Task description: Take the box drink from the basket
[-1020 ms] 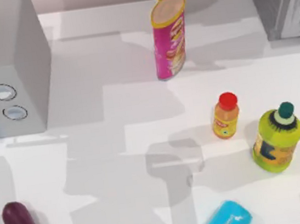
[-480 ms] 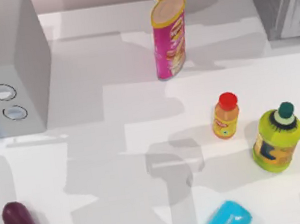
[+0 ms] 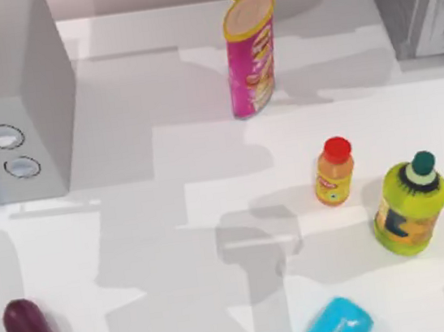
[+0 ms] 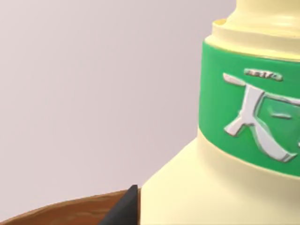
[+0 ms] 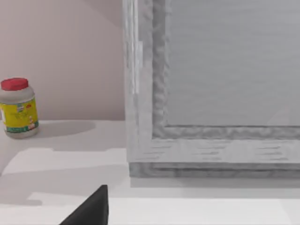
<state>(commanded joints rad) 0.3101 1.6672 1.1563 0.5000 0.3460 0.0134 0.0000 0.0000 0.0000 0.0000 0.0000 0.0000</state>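
The pale yellow box drink [image 4: 225, 187], with its green band under the neck, stands very close before the left wrist camera, just beside the brown curved rim of the basket [image 4: 61, 213]. One dark finger tip of the left gripper [image 4: 124, 211] touches or nearly touches its shoulder, but I cannot tell whether the fingers are spread or pinching it. This looks like the grasping step, and next the drink probably needs a firm hold and a straight lift over the rim. In the right wrist view a dark finger tip hangs above the white desk [image 5: 61, 164], apparently idle; its fingers' state cannot be told either.
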